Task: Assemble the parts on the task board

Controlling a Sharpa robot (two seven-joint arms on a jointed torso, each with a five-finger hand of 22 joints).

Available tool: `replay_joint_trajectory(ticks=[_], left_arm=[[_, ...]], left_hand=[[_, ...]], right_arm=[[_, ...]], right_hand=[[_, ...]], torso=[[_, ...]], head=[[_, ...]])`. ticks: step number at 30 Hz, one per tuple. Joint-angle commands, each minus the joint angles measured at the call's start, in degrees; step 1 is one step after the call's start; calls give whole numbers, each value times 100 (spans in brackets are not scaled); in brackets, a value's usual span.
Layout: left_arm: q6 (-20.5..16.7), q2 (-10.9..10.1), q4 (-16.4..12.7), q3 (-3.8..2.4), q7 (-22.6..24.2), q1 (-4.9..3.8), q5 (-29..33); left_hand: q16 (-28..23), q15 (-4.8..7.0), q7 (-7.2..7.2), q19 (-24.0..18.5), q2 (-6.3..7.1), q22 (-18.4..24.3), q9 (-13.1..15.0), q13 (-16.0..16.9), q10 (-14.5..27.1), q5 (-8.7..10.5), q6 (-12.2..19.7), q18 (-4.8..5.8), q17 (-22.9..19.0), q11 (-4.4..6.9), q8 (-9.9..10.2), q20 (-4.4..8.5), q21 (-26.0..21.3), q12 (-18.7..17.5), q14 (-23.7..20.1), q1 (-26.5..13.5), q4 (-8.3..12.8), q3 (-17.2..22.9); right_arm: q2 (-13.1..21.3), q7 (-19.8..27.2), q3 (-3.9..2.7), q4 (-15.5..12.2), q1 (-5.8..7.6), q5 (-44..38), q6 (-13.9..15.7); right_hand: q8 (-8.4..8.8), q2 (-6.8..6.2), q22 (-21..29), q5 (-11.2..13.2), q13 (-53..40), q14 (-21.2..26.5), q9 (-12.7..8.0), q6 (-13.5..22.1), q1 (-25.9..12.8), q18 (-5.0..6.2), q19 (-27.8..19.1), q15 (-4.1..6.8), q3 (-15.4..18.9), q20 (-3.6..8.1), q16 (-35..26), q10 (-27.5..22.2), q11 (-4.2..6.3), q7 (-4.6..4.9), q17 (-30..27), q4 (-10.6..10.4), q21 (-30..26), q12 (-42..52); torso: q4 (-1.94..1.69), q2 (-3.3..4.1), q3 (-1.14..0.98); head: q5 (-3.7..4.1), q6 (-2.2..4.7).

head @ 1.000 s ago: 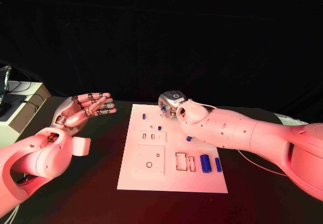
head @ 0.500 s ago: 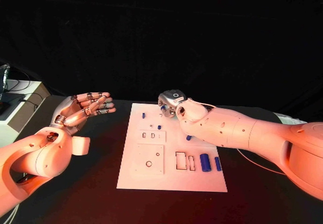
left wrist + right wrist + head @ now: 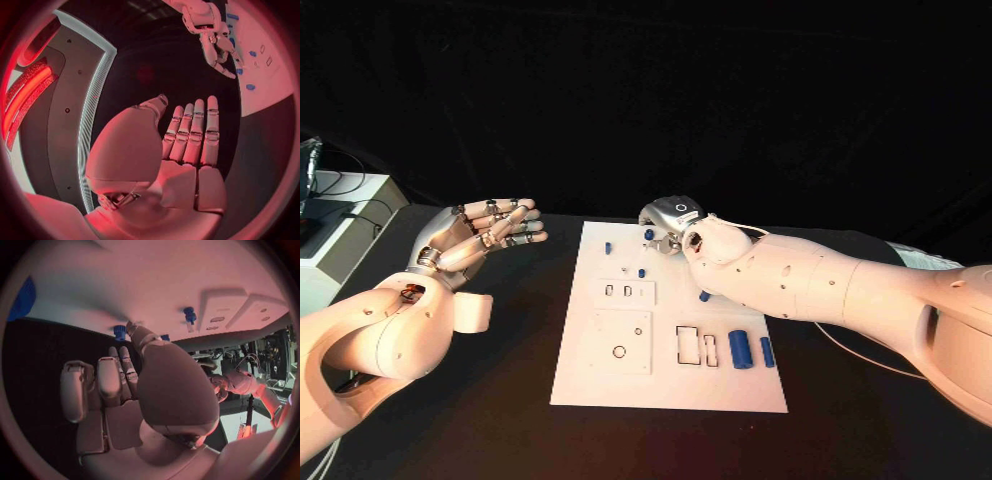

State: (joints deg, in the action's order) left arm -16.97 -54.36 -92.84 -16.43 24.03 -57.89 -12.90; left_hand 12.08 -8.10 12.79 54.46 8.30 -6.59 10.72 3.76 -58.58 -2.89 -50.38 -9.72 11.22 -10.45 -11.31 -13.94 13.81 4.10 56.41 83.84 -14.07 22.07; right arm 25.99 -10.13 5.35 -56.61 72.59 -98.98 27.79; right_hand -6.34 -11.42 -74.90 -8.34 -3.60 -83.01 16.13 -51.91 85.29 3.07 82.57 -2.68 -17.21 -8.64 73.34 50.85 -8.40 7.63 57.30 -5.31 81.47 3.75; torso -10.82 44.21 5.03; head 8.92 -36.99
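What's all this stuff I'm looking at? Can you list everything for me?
Flat white rectangular task board: one, white, middle of the table.
Raised square white blocks: two, white, on the board's left half.
Long blue cylinder pieces: two, blue, lying side by side near the board's right edge.
Small blue pieces: four that I can make out, blue, on the board's far half.
Black table: one, black, under the board.
Pale box: one, off-white, at the table's left.
Left robot hand: one, silver, raised left of the board, fingers apart, holding nothing.
Right robot hand: one, silver, over the board's far end by a small blue piece; unclear whether it holds it.
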Motion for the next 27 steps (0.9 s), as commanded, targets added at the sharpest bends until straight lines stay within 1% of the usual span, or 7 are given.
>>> replay_joint_trajectory(ticks=[1, 11, 16, 18, 19, 21, 27], left_arm=[[90, -3, 1, -6, 33, -3, -15], [102, -43, 27, -5, 34, -2, -11], [117, -48, 60, -5, 36, -1, -10], [122, -42, 76, -4, 37, 0, -10], [124, -37, 88, -4, 38, 1, -10], [130, -26, 112, -4, 38, 2, -10], [153, 12, 162, -3, 36, 14, -10]], left_hand=[[-22, -7, 68, 30, 50, -8, -7, -7, -22, 1, -12, -72, 6, -7, 32, 6, 20, -24, -38, -12, 10, 38], [-28, -9, 68, 31, 52, -8, -9, -7, -21, 1, -12, -71, 8, -9, 36, 6, 22, -28, -45, -14, 13, 43], [-29, -9, 68, 32, 53, -8, -10, -7, -21, 1, -12, -71, 9, -9, 37, 6, 22, -29, -46, -16, 14, 44], [-29, -9, 68, 32, 53, -8, -10, -7, -21, 1, -12, -71, 9, -9, 37, 6, 22, -29, -46, -16, 14, 44], [-29, -9, 68, 32, 53, -8, -10, -7, -21, 1, -12, -71, 9, -9, 37, 6, 22, -29, -46, -16, 14, 44], [-29, -9, 68, 32, 53, -8, -10, -7, -21, 1, -12, -71, 9, -9, 37, 6, 22, -29, -46, -16, 14, 44], [-29, -9, 68, 32, 53, -8, -10, -7, -21, 1, -12, -71, 9, -9, 37, 6, 22, -29, -46, -16, 14, 44]], right_arm=[[198, 37, -13, -276, 0, 68, 197], [1244, 196, -189, -1173, 94, 1258, 583], [1707, 251, -217, -1349, 176, 2108, 186], [1803, 220, -221, -1353, 191, 2275, -7], [1849, 195, -223, -1341, 197, 2357, -127], [1912, 131, -225, -1297, 206, 2471, -362], [1964, -50, -228, -1133, 218, 2604, -816]], right_hand=[[27, 0, -319, -26, -2, -3, -7, 34, 65, 5, 7, -48, 73, -39, 30, -39, -4, -16, -8, -64, -18, -17], [-3, -228, -495, -124, -146, -55, -21, -262, 106, -33, 107, 179, -648, 170, 159, 1591, 273, 207, 101, -591, 74, 261], [-78, -475, -683, -380, -857, -134, 31, -421, -129, -78, 219, 416, -645, 379, 307, 2803, 562, 51, 347, -578, 209, 1200], [-89, -513, -799, -465, -2176, -181, 54, -382, -191, -108, 290, 461, -379, 437, 402, 2622, 631, 20, 497, -457, 294, 2479], [-98, -488, -898, -470, -4842, -230, 73, -261, -275, -141, 347, 463, -211, 361, 549, 2516, 620, 115, 757, -481, 363, 5035], [-166, -320, -1012, -471, -6983, -317, 106, -159, -316, -160, 413, 330, -109, 345, 821, 2936, 494, 114, 1277, -582, 445, 7090], [-318, -269, -1182, -493, -8363, -493, 156, 21, -319, -205, 517, 251, 217, 246, 1281, 3685, 388, 178, 2207, -726, 575, 8376]], torso=[[19, 2, -7], [102, 24, -44], [149, 46, -73], [158, 55, -84], [159, 60, -88], [162, 70, -103], [138, 63, -90]], head=[[-6, 17], [-12, 96], [-5, 149], [6, 148], [10, 151], [9, 149], [47, 125]])
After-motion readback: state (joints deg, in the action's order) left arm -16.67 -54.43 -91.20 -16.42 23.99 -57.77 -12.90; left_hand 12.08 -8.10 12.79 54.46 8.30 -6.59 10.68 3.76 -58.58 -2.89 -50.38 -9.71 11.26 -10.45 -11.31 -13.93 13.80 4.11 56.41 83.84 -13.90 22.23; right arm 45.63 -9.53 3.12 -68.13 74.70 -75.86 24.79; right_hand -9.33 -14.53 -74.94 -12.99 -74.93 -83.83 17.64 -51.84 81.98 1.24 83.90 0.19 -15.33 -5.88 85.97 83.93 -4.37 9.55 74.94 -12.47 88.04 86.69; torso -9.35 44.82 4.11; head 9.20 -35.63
